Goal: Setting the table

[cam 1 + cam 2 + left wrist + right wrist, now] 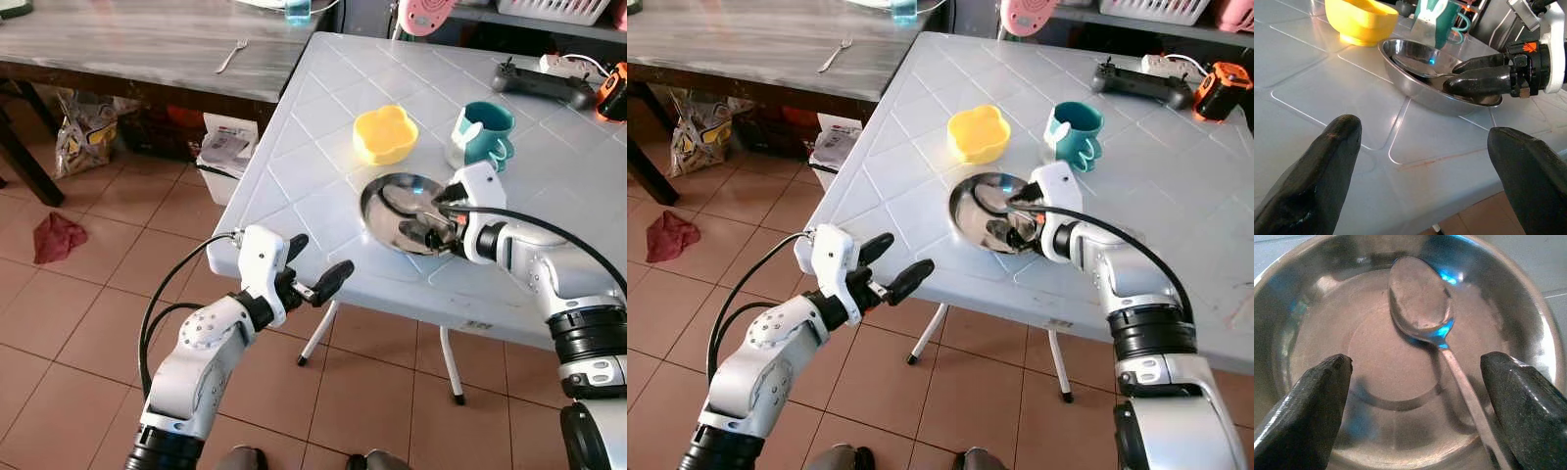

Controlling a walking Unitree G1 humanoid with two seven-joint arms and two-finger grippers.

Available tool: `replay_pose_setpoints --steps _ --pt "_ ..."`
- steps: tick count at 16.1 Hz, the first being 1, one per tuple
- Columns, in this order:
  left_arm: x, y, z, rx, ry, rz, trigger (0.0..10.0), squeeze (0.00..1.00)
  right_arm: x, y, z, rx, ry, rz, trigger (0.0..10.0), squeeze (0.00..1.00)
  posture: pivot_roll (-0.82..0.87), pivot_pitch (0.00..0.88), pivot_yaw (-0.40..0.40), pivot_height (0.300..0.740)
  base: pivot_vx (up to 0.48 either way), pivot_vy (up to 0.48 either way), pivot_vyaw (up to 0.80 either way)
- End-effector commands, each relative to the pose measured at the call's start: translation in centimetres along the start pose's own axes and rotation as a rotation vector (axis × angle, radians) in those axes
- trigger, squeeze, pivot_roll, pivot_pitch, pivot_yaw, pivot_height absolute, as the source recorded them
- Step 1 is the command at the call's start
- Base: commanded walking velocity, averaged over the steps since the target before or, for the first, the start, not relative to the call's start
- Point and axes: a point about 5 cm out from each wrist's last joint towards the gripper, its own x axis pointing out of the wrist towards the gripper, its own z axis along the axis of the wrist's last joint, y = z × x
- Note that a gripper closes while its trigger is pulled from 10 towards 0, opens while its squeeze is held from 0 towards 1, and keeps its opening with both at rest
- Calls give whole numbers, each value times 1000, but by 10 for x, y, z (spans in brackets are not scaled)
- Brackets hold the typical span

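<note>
A shallow steel bowl (370,211) sits near the front edge of the white plastic table (294,186). A metal spoon (1422,298) lies inside it, its handle running toward one black finger (1523,401). My right gripper (423,235) reaches into the bowl from the right side, open, with its fingers either side of the spoon and not closed on it. My left gripper (320,257) hangs open in the air just off the table's front left corner, holding nothing. Behind the steel bowl stand a yellow flower-shaped bowl (384,134) and a teal mug (483,134).
A black controller (544,83) and an orange-black device (614,90) lie at the table's far right. A wooden table (118,44) at the back left carries a fork (231,56). On the tiled floor are a red cloth (57,238), a bag (83,132) and a white box (227,152).
</note>
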Motion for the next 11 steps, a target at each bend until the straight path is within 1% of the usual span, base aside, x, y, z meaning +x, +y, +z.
replay_pose_setpoints --steps 1,2,3,4,5,6,8,10,11 --pt "-2 -1 -7 -4 32 6 10000 0 2 -1 -6 15 29 15 4627 0 54 176 -30 714 0 0 0" --pt "-2 -1 -7 -4 34 6 10000 0 4 -1 -10 -1 48 21 3569 0 57 176 -29 714 0 0 0" --pt "-3 -1 -7 -2 38 4 10000 0 6 0 -15 3 57 23 3020 0 60 177 -29 714 0 0 0" --pt "-3 -1 -7 -1 40 5 10000 0 7 0 -16 19 53 24 0 0 61 178 -29 714 0 0 0" --pt "-3 0 -7 1 42 6 10000 0 8 1 -16 29 48 23 0 0 61 178 -29 714 0 0 0" --pt "-4 0 -8 2 46 8 10000 0 10 1 -14 63 19 14 0 0 62 178 -27 714 0 0 0" --pt "-4 0 -9 3 49 8 10000 0 12 3 -12 87 -14 -3 0 0 63 178 -26 714 0 0 0" --pt "-4 0 -9 4 53 8 10000 0 14 4 -13 112 -33 -21 0 0 63 178 -26 714 0 0 0" --pt "-4 0 -10 5 58 7 10000 0 15 5 -16 139 -44 -40 0 0 63 179 -24 714 0 0 0"
